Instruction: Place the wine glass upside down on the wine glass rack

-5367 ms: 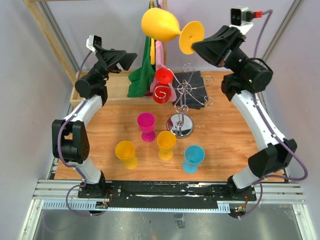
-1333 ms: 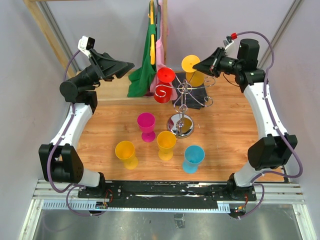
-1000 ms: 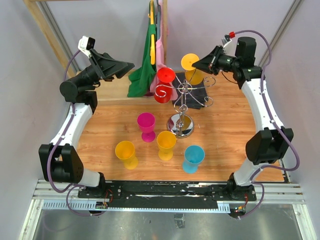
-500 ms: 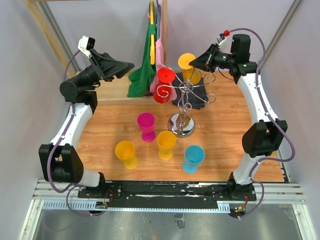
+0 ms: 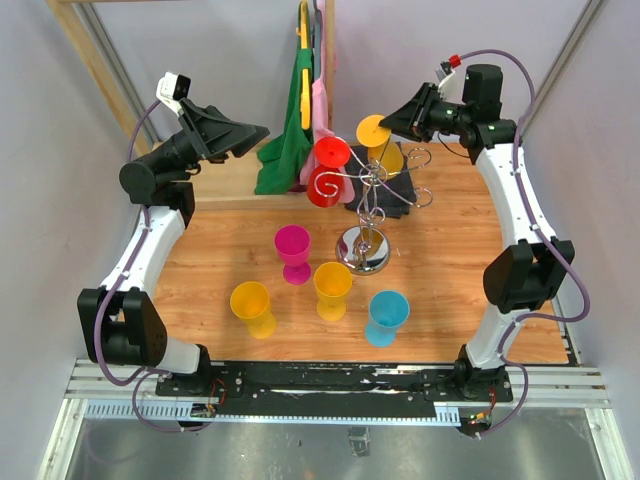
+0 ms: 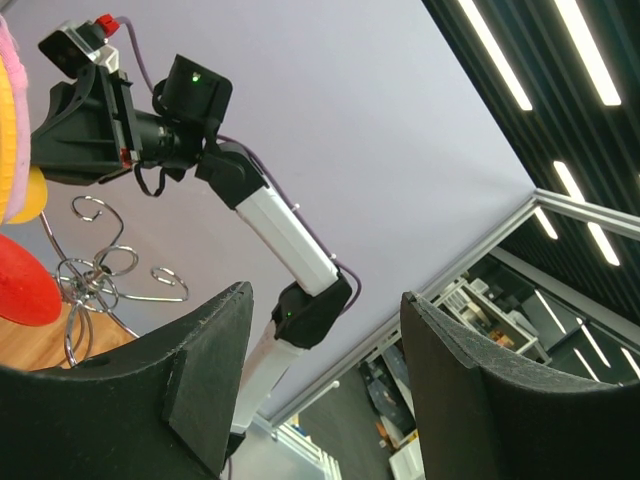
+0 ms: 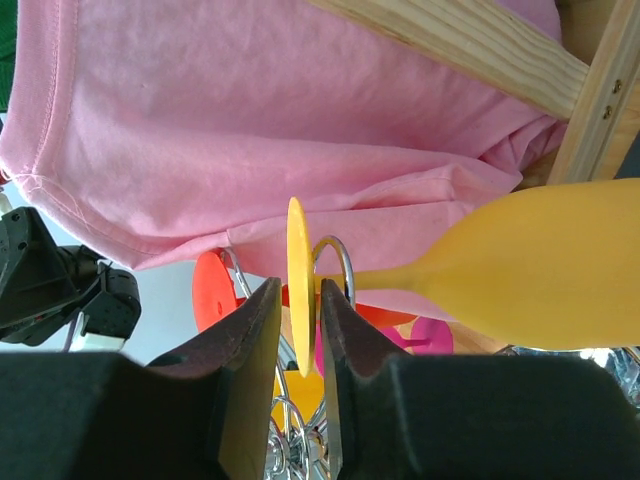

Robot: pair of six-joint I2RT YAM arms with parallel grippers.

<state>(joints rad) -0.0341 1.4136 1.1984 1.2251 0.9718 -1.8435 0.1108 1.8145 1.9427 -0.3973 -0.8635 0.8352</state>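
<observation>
Top external view: the wooden bench (image 5: 470, 280) shows bare boards right of the wine glass rack (image 5: 362, 250), whose domed base stands mid-bench. Four cups (image 5: 293, 245) stand upright just before it: magenta, two yellow, blue. A red glass (image 5: 328, 155) hangs on the rack's left side. The yellow wine glass (image 7: 520, 265) hangs foot-up and tilted, its stem through a far wire loop. The right claw (image 7: 300, 290) flanks its foot disc, slightly parted, with thin gaps either side. The left claw (image 6: 325, 295) gapes wide, holding nothing.
</observation>
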